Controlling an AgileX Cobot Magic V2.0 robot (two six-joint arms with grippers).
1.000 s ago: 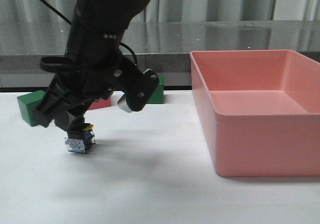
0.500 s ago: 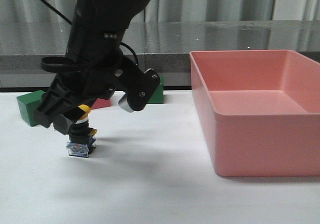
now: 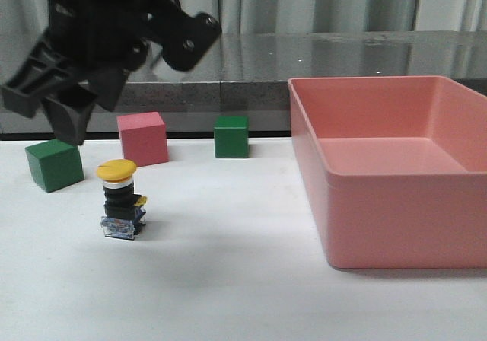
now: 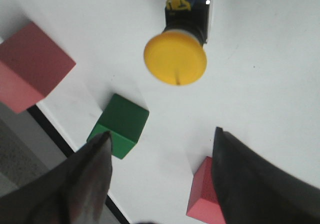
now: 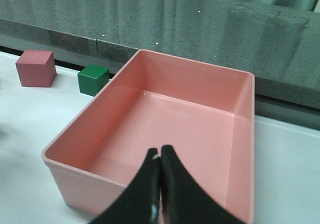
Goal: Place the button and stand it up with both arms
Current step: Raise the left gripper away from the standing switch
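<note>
The left gripper (image 3: 65, 101) hangs above the left end of the table (image 3: 228, 280), jaws spread wide with nothing between them; its wrist view shows both fingers (image 4: 90, 179) apart and clear of every object. Below it and slightly to the right, the button (image 3: 119, 200) stands upright on the table on its blue-and-clear base, yellow cap on top, touching neither gripper. A green cube (image 3: 53, 164) sits behind and to the left of the button, a pink cube (image 3: 142, 138) just behind it, and a second green cube (image 3: 231, 136) further right near the table's back edge. A pink bin (image 3: 388, 170) occupies the right side of the table. The right gripper (image 5: 160, 194) is seen only in its wrist view: fingers pressed together, holding nothing, positioned above the bin's near wall
</note>
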